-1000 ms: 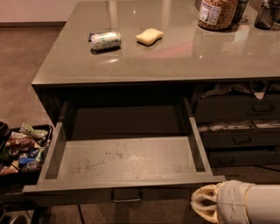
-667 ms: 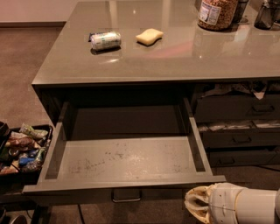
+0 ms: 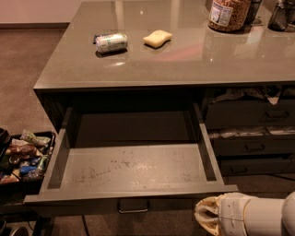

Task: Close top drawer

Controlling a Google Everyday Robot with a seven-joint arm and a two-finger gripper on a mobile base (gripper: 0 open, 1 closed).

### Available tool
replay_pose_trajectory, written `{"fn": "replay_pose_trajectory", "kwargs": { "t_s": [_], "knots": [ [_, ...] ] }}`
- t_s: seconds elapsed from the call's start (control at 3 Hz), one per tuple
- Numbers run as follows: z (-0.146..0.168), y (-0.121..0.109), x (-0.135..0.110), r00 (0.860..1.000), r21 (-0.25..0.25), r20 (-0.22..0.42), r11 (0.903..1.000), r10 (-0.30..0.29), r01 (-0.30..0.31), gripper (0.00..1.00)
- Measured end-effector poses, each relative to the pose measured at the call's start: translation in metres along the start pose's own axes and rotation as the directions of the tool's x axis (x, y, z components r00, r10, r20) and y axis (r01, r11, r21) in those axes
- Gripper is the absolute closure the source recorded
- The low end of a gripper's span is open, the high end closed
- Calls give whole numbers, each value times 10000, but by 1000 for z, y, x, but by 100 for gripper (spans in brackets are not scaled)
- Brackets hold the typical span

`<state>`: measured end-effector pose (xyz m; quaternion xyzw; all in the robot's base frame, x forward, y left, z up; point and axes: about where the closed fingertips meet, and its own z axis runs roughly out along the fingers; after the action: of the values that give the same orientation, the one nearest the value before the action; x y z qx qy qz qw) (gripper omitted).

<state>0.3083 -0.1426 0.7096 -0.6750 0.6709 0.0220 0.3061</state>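
The top drawer (image 3: 133, 170) is pulled wide open under the grey countertop (image 3: 184, 50). Its pale speckled floor is bare and its dark front edge faces me, with the small metal loop handle (image 3: 132, 206) at the centre bottom. My gripper (image 3: 208, 217) is at the lower right, just below and in front of the drawer front's right end, to the right of the handle. Its cream fingers point left toward the drawer front.
On the countertop lie a tipped can (image 3: 110, 42) and a yellow sponge (image 3: 157, 38); a jar (image 3: 228, 14) stands at the back right. Narrower dark drawers (image 3: 249, 133) with paper poking out sit to the right. A tray of snack packets (image 3: 23, 154) sits low on the left.
My gripper has shifted left along the drawer front, closer to the handle. The drawer has not moved.
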Motion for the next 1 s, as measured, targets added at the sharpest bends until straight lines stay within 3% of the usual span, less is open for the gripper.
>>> {"fn": "replay_pose_trajectory", "kwargs": {
  "t_s": [0.33,0.67,1.0],
  "knots": [
    [19,6,15,9995,-273,-311,9996,103,-112,100],
    [36,5,26,9976,-101,-655,9997,222,-229,100],
    [48,-1,32,9916,562,-1181,9974,524,-460,100]
  ]
}}
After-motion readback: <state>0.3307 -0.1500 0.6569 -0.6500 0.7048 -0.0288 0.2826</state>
